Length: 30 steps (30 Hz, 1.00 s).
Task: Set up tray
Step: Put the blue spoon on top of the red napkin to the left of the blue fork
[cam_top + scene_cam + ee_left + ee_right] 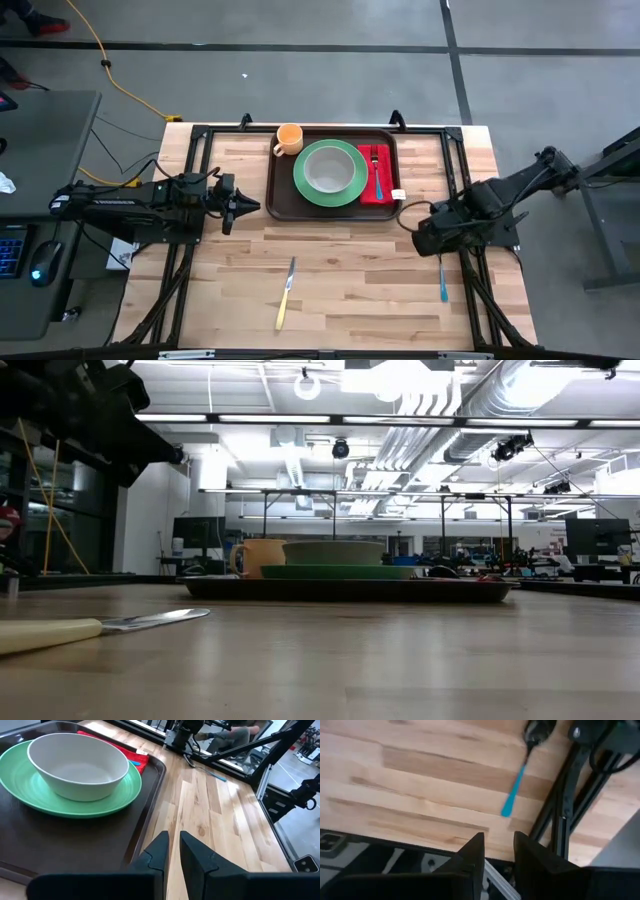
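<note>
The tray (283,190) lies flat on the worktop (340,270) at the middle of its far edge, long side parallel to that edge. On the tray sits a round green plate (345,190) carrying a pale bowl (328,170); beside the plate, toward the worktop's right edge, a red napkin (366,190) lies on the tray with a blue-handled fork (376,178) on top of it. A yellow mug (288,139) stands at the tray's far left corner; whether it rests on the rim or just off it cannot be told. A yellow-handled knife (286,293) lies on the bare worktop near the near edge, roughly at mid-width, well apart from the tray. A blue-handled spoon (443,277) lies near the right edge of the worktop, its bowl end under the right arm. The left gripper (240,207) hovers above the worktop just beside the tray's left side, pointing toward it; its fingers (157,851) are nearly pressed together with only a thin slit between them, and they hold nothing. The right gripper (497,851) sits over the right edge of the worktop, above the spoon's bowl end; its fingers stand slightly apart with a narrow gap, pinching nothing. In the low view the tray (350,589) shows edge-on with the plate, bowl and mug above its rim.
</note>
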Tool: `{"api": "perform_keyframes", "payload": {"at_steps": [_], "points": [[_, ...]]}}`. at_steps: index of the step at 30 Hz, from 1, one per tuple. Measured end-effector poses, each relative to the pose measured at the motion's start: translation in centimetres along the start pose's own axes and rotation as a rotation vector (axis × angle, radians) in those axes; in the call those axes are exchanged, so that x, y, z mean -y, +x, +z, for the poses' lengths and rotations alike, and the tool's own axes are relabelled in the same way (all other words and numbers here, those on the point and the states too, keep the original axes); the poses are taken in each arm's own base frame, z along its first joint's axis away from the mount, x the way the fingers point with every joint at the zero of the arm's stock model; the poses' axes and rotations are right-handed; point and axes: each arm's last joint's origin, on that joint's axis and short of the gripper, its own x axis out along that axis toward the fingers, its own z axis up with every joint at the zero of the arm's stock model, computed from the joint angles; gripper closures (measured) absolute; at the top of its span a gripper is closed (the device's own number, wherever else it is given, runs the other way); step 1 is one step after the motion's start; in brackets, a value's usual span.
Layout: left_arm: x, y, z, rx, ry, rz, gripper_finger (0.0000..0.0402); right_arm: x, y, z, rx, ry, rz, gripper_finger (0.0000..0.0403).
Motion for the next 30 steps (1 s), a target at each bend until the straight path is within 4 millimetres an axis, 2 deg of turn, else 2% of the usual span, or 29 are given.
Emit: {"api": "perform_keyframes", "payload": {"at_steps": [7,16,23,30], "points": [[0.0,0.0,0.0,0.004,-0.017,0.009,0.0325,-0.2,4.3,0.8,-0.022,0.006,-0.039,0.032],[-0.1,0.0,0.0,0.006,-0.028,0.018,0.0325,-0.3,9.4,2.0,-0.084,0.038,-0.002,0.032],[-0.1,0.0,-0.1,-0.001,-0.049,0.02,0.0325,0.6,11.2,2.7,-0.087,0.076,-0.058,0.032],[-0.1,0.0,-0.1,-0.003,-0.049,0.022,0.0325,1.2,11.9,2.4,-0.075,0.093,-0.089,0.032]]}}
